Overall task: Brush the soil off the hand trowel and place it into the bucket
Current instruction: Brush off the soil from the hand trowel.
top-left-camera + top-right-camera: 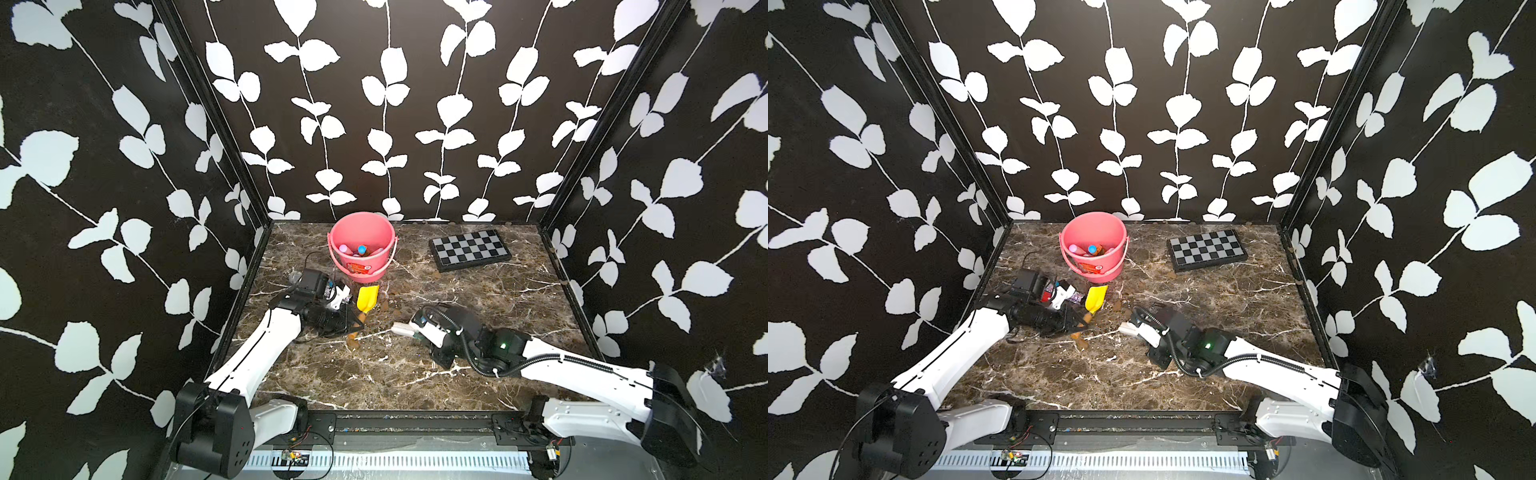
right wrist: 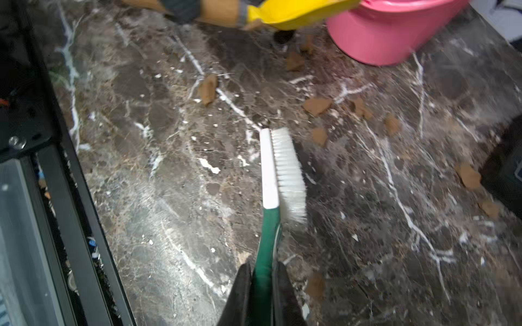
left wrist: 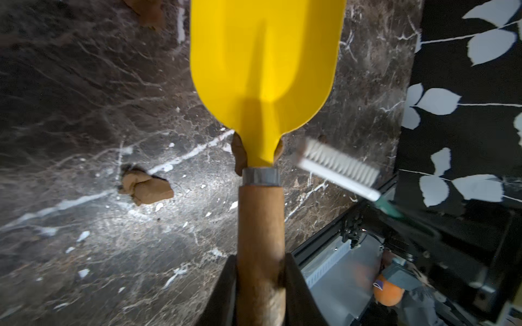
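Notably smooth, the yellow trowel blade (image 3: 265,70) joins a wooden handle (image 3: 260,225).

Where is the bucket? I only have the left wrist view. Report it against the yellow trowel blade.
Observer: The round salmon-pink plastic bucket stands close beyond the blade tip of the yellow hand trowel.
Operator: Report what holds the brush.
Observer: The right gripper is shut on the green handle of the white-bristled brush.
Operator: Check inside the bucket.
Observer: Not empty; small coloured items lie at its bottom.
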